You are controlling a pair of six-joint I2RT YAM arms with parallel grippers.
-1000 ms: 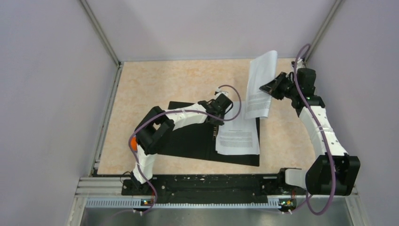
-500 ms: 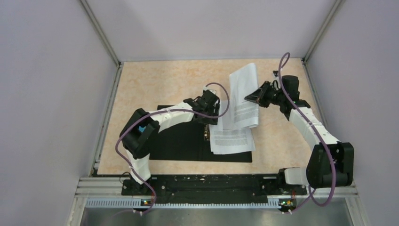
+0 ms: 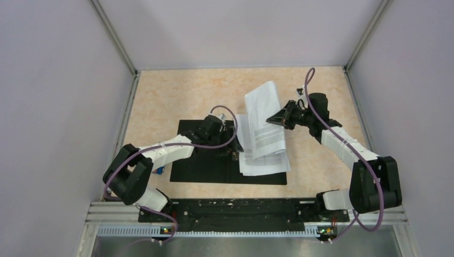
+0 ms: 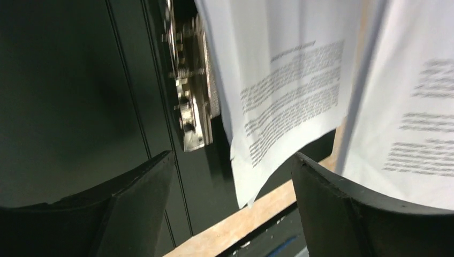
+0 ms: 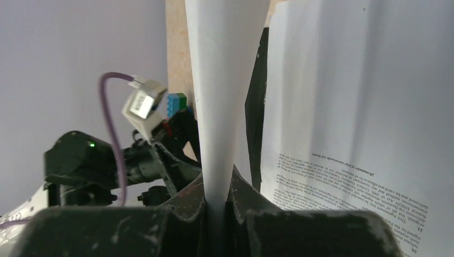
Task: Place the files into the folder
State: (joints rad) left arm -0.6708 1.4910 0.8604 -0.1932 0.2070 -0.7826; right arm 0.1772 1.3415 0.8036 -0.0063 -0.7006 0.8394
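Beige tabletop [image 3: 176, 96] holds the open folder [image 3: 198, 166], files [image 3: 265, 160] on its right half.

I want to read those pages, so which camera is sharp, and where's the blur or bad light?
Top external view: evenly lit, sharp, but print on the sheets is too small. Left wrist view: dim, with text and the metal clip smeared. Right wrist view: the held sheet in the right claw is curled and blank-looking; the flat sheet beside it shows the clearest print.
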